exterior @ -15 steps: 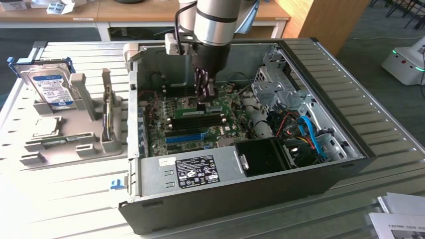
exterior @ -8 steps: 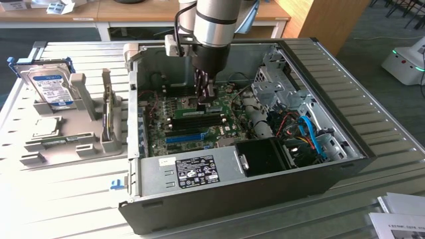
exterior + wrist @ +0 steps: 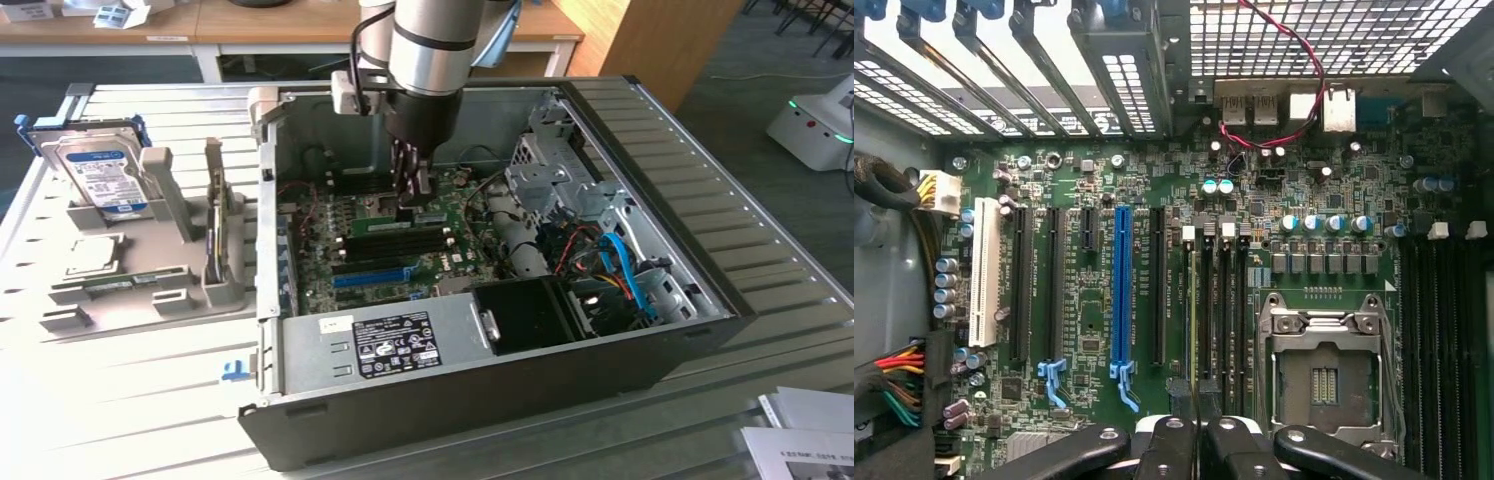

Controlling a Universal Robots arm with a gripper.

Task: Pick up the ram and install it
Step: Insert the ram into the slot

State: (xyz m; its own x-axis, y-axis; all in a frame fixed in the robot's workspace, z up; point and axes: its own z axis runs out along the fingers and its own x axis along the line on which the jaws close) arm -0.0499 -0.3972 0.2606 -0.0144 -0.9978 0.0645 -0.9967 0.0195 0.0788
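One arm [image 3: 434,40] reaches straight down into an open PC case [image 3: 441,400] that lies on its side on a ribbed table [image 3: 134,420]. Its gripper [image 3: 414,198] hangs low over the mobo [image 3: 461,255], just above the black memory slots [image 3: 400,245]. The blue slot [image 3: 371,275] lies near, on the side toward the case's labelled wall.

Wrist view: the gripper [image 3: 1199,425] has its fingers [image 3: 1172,440] drawn nearly together w/ only a narrow dark gap, pinched on the ram [image 3: 1191,320]. The ram shows edge-on as a thin pale-green line. It runs along the memory slot closest to the blue slot [image 3: 1121,290], up to a small white latch [image 3: 1189,232] at the far end. Three bare memory slots [image 3: 1224,310] sit beside it, btwn the ram and the open CPU socket [image 3: 1324,375]. Can't tell whether the ram is seated in its slot or held just over it.

Beyond the blue slot are more black slots, then a white slot [image 3: 981,270] near the case wall. A red-and-black wire [image 3: 1294,60] loops across the vented rear panel down to the mobo [image 3: 1104,170].

At the exterior view's left, right beside the case, a grey tray [image 3: 147,305] holds an HDD [image 3: 100,170] standing tilted. At the exterior view's right, inside the case, blue cables [image 3: 621,260] curve past a black block.
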